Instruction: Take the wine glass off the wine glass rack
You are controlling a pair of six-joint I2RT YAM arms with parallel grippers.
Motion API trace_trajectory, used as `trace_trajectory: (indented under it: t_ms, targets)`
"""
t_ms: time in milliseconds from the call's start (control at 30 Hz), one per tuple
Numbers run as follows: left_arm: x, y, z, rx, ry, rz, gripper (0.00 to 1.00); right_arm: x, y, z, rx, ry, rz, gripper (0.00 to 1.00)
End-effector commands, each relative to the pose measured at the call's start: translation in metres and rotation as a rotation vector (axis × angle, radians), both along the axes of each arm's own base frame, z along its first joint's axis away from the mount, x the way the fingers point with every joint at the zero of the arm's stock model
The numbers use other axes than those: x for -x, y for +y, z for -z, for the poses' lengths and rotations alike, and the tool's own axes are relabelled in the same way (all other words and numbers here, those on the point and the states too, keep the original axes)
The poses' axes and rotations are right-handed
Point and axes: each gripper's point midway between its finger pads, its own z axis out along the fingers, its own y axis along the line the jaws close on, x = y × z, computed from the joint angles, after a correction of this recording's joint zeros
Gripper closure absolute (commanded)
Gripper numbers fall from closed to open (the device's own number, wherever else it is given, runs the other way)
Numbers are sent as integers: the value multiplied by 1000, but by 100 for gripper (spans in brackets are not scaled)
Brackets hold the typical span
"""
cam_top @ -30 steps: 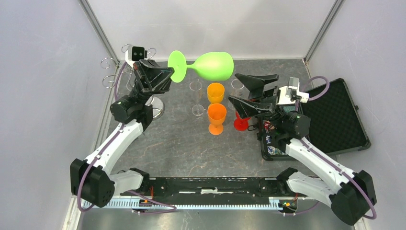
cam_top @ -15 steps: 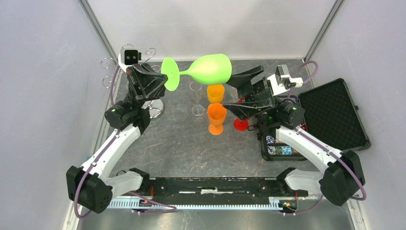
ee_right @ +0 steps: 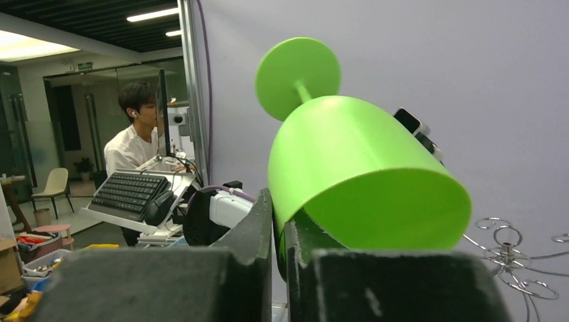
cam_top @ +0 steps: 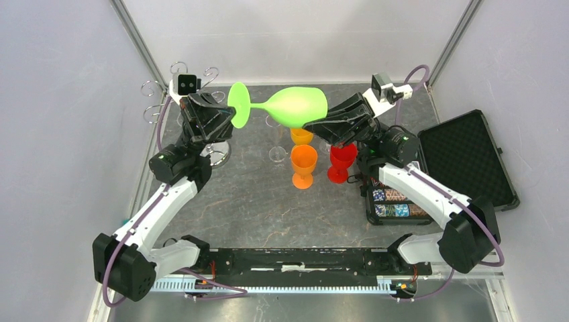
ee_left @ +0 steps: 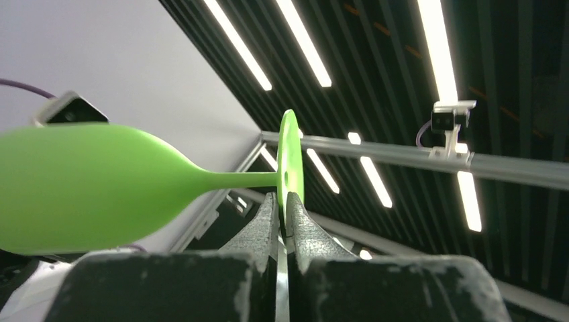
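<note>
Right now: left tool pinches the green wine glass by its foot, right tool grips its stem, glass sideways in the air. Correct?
Not quite: the right tool grips the bowl's rim, not the stem, as the right wrist view shows. The rest stands: the left tool pinches the green wine glass by its foot, glass sideways in the air.

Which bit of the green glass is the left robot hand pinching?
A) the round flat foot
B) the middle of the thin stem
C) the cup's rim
A: the left gripper is shut on the edge of the round foot of the green wine glass, while the right gripper pinches the bowl's rim.
</note>
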Motion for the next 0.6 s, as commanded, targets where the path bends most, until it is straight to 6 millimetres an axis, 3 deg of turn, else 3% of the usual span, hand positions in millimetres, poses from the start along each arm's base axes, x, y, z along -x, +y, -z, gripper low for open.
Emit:
trace_trajectory:
  t_ms: [0,267,467,567]
  targets:
    - [12,8,-1,29,39,88,90,61,-39,-30,-205,-318,-32,100]
    - [14,6,-3,11,5,26,40,54,-41,-29,-166,-280,99,100]
    - [-2,-10,19,-126,36,-138,3,17,-42,-14,-41,-142,354,100]
    - [-12,-16,33,-206,50,-229,0,-12,-45,2,66,-41,518,100]
